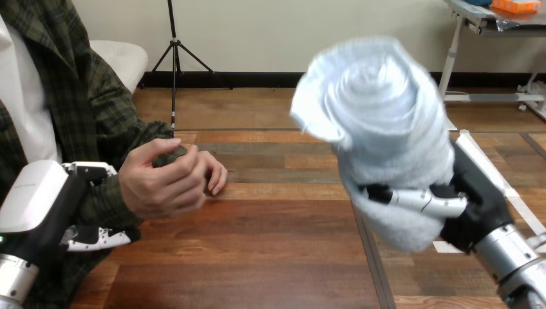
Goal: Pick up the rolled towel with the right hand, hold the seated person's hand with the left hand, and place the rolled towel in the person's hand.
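A pale blue rolled towel [380, 122] hangs high above the table's right half, standing on end and close to the camera. My right hand [473, 206] is shut on its lower part, with a finger [425, 201] wrapped across the front. At the left, the person's hand [169, 183] is held edge-down above the table [270, 257], fingers loosely curled inward. My left hand [38, 199] grips the person's wrist just behind that hand, with fingers over the top of the green sleeve and the thumb [96, 239] under it. The towel is well to the right of the person's hand.
The wooden table has a seam [370, 257] running front to back under the towel. White tape lines [489, 167] mark its right part. The person's torso and sleeve take up the left edge.
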Robot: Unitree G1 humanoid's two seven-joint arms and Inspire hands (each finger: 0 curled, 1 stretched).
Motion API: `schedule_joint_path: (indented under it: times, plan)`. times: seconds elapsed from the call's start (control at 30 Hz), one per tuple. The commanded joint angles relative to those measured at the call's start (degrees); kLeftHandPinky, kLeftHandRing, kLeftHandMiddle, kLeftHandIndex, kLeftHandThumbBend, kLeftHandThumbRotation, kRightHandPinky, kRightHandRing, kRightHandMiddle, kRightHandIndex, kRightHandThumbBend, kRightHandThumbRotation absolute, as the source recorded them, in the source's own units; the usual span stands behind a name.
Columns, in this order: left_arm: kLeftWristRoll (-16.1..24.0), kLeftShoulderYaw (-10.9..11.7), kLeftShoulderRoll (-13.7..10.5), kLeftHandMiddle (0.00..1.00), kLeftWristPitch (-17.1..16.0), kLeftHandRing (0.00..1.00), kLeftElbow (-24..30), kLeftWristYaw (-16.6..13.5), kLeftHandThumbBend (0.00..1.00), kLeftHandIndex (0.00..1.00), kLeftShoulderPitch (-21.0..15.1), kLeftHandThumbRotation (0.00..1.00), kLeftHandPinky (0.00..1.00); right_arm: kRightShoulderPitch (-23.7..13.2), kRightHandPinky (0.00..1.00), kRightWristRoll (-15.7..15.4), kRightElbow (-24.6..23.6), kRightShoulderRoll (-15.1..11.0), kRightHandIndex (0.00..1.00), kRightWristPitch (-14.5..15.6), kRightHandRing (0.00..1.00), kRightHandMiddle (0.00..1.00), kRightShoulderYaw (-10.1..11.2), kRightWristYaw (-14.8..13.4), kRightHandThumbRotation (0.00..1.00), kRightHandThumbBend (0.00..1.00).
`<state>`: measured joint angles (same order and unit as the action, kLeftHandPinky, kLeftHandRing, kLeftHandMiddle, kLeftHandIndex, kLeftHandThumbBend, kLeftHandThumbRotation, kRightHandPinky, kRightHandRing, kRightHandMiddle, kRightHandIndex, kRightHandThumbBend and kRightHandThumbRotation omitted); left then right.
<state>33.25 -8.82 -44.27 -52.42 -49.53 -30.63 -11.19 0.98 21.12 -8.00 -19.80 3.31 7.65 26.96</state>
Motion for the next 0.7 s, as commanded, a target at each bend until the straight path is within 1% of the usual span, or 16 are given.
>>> schedule_joint_path:
  times: [0.0, 0.2, 0.33, 0.5, 0.67]
  plan:
    - [-1.2, 0.8, 2.0, 0.37, -0.9, 0.30, 4.9, 0.9, 0.83, 0.38, -0.9, 0.00, 0.26, -7.1, 0.01, -0.4, 5.8, 1.5, 0.14, -4.2, 0.05, 0.11, 0.3, 1.1, 0.00, 0.58]
    - [-2.1, 1.3, 2.6, 0.37, -0.4, 0.30, 6.8, 2.4, 0.83, 0.38, -0.5, 0.00, 0.25, -9.6, 0.03, -2.5, 12.1, 1.9, 0.16, -7.1, 0.08, 0.14, -0.6, 1.9, 0.00, 0.62]
    - [-2.8, 1.6, 3.1, 0.37, -0.2, 0.30, 8.0, 3.4, 0.82, 0.38, -0.2, 0.00, 0.25, -11.5, 0.06, -3.5, 16.2, 2.2, 0.19, -9.0, 0.10, 0.16, -1.0, 2.6, 0.00, 0.66]
    - [-3.0, 1.8, 3.7, 0.37, -0.6, 0.30, 8.4, 4.0, 0.83, 0.38, -0.3, 0.00, 0.26, -13.5, 0.07, -5.3, 20.2, 2.7, 0.21, -10.5, 0.12, 0.18, -1.7, 2.8, 0.00, 0.68]
    - [-3.0, 2.0, 4.2, 0.37, 0.0, 0.31, 9.4, 4.6, 0.83, 0.39, 0.0, 0.00, 0.26, -15.4, 0.08, -6.7, 23.6, 3.6, 0.22, -12.3, 0.13, 0.19, -2.1, 2.9, 0.00, 0.69]
